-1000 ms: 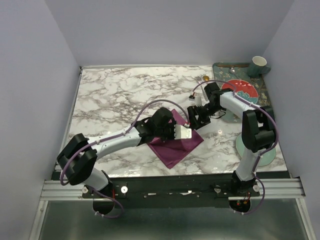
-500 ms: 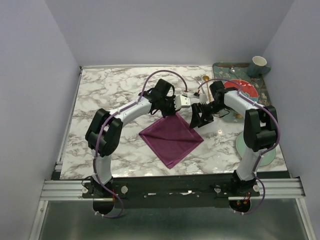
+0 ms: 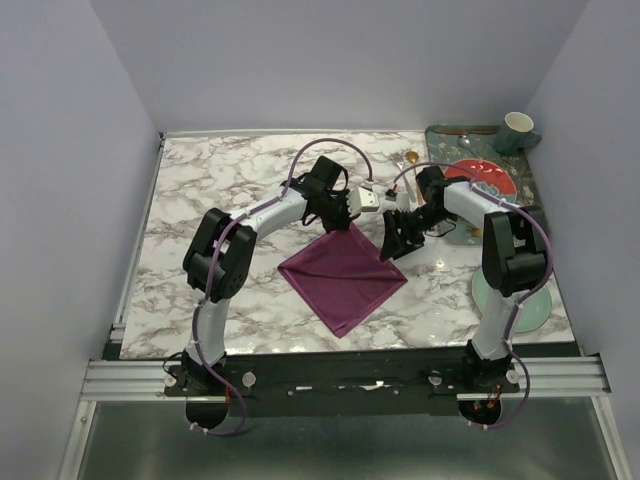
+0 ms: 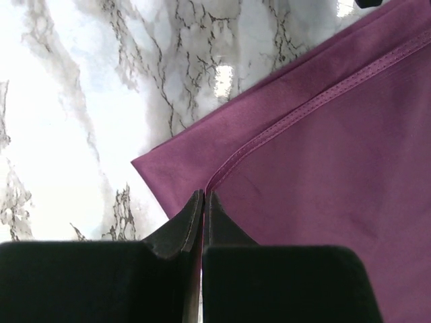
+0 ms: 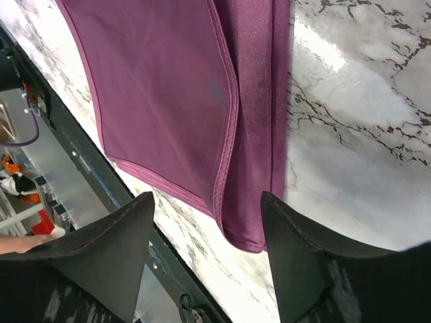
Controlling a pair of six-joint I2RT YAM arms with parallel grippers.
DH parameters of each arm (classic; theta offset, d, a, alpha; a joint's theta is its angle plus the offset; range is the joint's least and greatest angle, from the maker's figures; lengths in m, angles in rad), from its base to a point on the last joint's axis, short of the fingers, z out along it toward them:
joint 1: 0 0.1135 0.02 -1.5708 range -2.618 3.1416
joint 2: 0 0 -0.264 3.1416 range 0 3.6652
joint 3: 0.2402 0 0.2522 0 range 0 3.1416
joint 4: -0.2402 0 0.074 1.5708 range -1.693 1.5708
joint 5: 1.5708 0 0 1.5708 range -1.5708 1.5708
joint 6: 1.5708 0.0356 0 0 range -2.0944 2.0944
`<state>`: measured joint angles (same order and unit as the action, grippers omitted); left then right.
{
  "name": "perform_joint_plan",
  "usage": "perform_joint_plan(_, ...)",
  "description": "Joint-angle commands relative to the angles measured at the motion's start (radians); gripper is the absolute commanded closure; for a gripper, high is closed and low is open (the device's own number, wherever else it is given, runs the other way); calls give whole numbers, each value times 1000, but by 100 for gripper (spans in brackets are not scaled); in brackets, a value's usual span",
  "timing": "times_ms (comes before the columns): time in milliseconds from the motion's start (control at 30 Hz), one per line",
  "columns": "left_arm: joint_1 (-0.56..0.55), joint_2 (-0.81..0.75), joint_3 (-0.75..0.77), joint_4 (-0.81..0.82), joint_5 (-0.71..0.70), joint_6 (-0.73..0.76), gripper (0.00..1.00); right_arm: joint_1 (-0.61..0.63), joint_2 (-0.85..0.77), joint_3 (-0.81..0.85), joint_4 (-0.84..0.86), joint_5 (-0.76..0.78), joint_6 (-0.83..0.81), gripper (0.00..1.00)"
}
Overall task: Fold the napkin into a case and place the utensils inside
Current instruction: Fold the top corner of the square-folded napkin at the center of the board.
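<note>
Napkin (image 3: 343, 272): plum-purple satin, folded to a double layer, lying flat as a diamond at the middle of the tabletop (image 3: 230, 190). The hemmed upper layer sits slightly back from the lower one. Left pincer (image 4: 203, 196): closed, tips together at the hem by the napkin's far corner; whether any cloth is caught cannot be told. Right pincer (image 5: 205, 202): spread wide above the napkin's right-hand edge, holding nothing. Gold spoon (image 3: 410, 158): beyond both pincers, near the far edge, apart from the napkin. Tabletop: glossy white marble, grey-veined, with bright reflections. Far right corner: dark green tray (image 3: 440, 135) bearing a mug (image 3: 518, 128) and a red plate (image 3: 480, 178). Near right: pale green plate (image 3: 540, 305). Surround: plain lavender-grey walls (image 3: 330, 60) on three sides; aluminium rail (image 3: 350, 375) along the near edge.
</note>
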<state>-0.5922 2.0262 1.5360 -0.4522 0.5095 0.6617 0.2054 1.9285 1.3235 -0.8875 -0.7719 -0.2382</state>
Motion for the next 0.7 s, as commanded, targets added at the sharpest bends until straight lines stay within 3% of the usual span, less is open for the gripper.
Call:
perform_joint_plan(0, 6, 34, 50, 17, 29, -17, 92, -4, 27, 23, -8, 26, -13, 30)
perform_joint_plan(667, 31, 91, 85, 66, 3, -30, 91, -6, 49, 17, -8, 71, -10, 33)
